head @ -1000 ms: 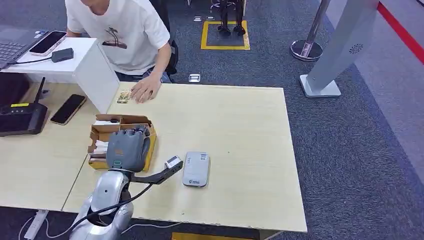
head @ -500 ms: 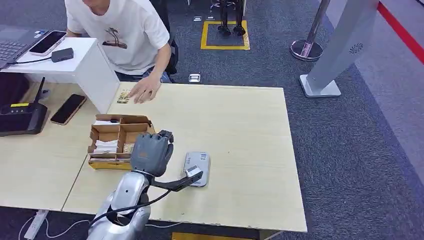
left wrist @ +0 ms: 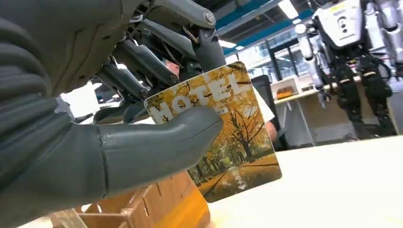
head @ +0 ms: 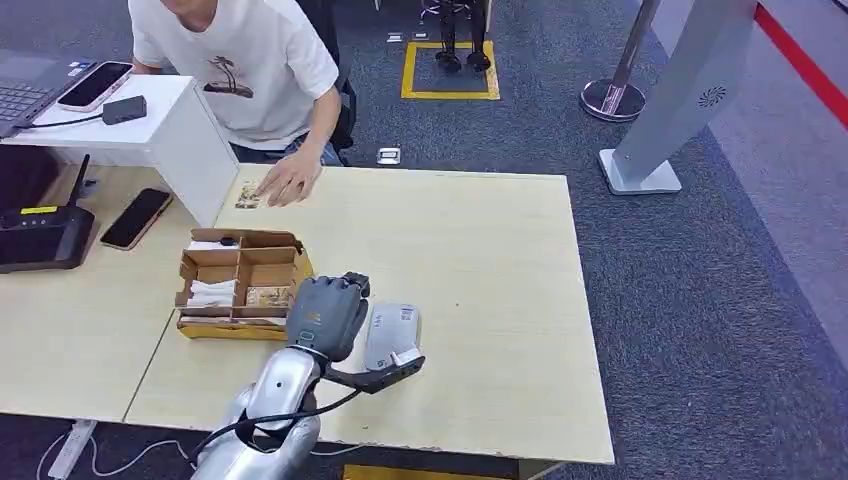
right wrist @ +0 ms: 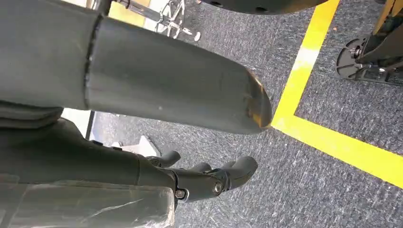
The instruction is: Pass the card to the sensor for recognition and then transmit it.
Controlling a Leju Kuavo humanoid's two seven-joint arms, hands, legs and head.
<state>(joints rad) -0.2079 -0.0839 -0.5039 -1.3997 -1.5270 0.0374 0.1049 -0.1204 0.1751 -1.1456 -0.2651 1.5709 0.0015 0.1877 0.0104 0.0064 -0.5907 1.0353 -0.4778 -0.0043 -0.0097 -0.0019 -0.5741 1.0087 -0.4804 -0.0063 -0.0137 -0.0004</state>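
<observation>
My left hand hovers over the table at the left edge of the grey-white card sensor, which lies flat. In the left wrist view the hand pinches a yellow hotel card with autumn trees between the thumb and the darker fingers; the card stands upright above the tabletop. From the head view the card is hidden under the hand. My right hand hangs over the carpet floor, holding nothing, its fingers apart from the thumb.
A cardboard box with compartments sits just left of my left hand. A person leans over the far table edge, a hand by a small card. A phone and a black router lie on the left.
My left hand has moved right from over the cardboard box to the left edge of the sensor, carrying the card. The person's hand has stayed put.
</observation>
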